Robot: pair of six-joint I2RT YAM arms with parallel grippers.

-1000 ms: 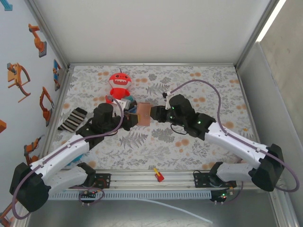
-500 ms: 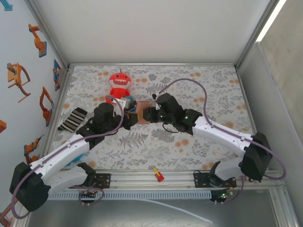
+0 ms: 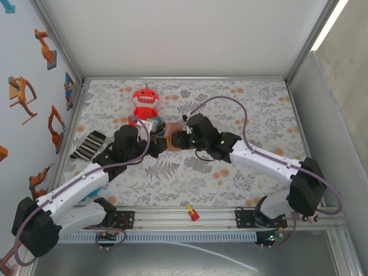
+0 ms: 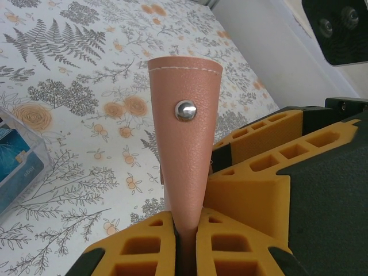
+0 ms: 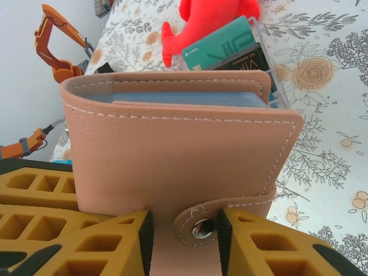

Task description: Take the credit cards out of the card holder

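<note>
The tan card holder [image 3: 172, 140] hangs above the table between both grippers. My left gripper [image 3: 159, 142] is shut on its flap; in the left wrist view the flap [image 4: 185, 132] with its metal stud rises from my left gripper [image 4: 186, 221]. In the right wrist view the card holder [image 5: 172, 144] stands broadside and folded, with pale blue card edges [image 5: 184, 98] along its top. My right gripper [image 5: 184, 221] is open, its fingertips on either side of the snap tab [image 5: 204, 227]. The right pad touches the tab and the left pad stands just off it. My right gripper [image 3: 180, 140] meets the holder from the right.
A red plush toy [image 3: 146, 103] sits behind the holder. A clear box of teal and dark cards [image 5: 230, 52] lies just below it. A striped black-and-white item [image 3: 88, 145] lies at the left. A small red and yellow piece [image 3: 192, 214] rests on the front rail.
My right arm has swung left and brought its gripper up to the card holder's snap tab. The left gripper has kept still, holding the flap.
</note>
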